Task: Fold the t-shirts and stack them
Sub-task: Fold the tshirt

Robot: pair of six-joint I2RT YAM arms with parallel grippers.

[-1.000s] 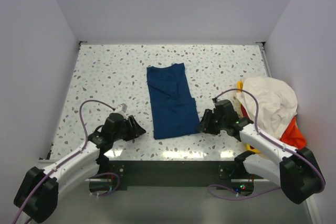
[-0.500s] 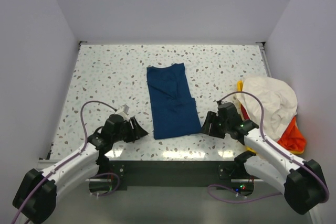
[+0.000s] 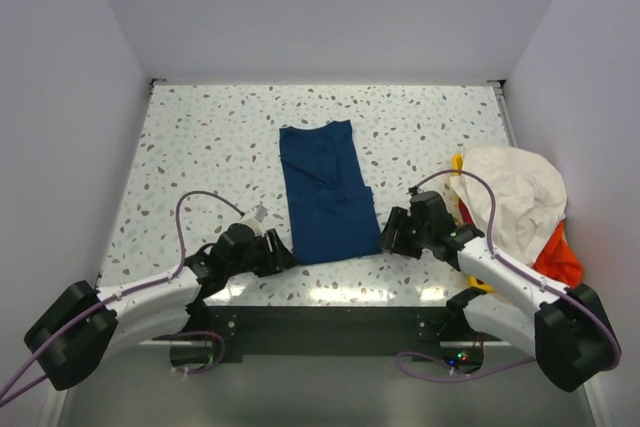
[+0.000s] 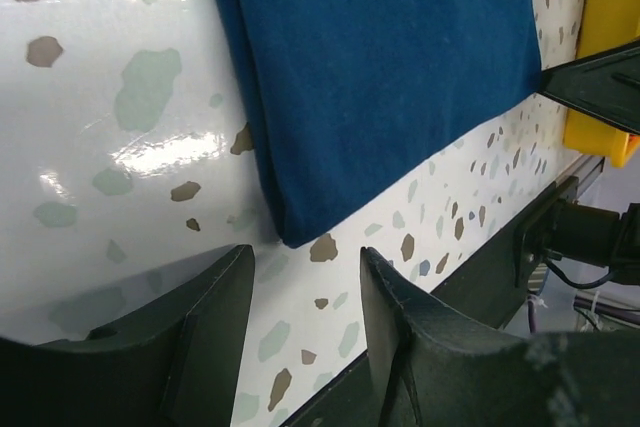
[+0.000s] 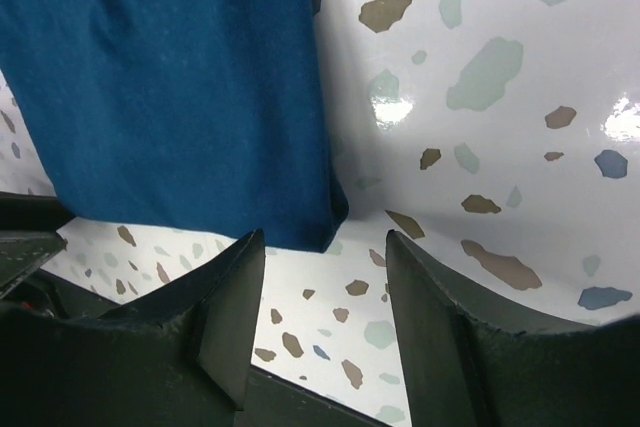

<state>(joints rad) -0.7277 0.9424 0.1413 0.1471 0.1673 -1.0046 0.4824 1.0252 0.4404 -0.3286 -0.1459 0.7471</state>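
Near edge of the speckled surface [image 3: 200,147]: left end effector [image 4: 305,267] and right end effector [image 5: 325,247] sit low, fingers spread and empty, each facing a near corner of the folded navy t-shirt [image 3: 325,192] without gripping it. The navy t-shirt lies flat mid-surface, a long strip running away from the arms. Far right, cream-white t-shirt [image 3: 515,192] heaped over orange-red t-shirt [image 3: 558,259], in yellow bin [image 3: 458,163].

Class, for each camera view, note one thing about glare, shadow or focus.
Top external view: sharp, with a band of white glare along the near edge of the table. Left wrist view: glare patches beside the navy shirt; the near fingers look soft. Right wrist view: small glare spots, a dark shadow beside the shirt's corner, fingers soft too.
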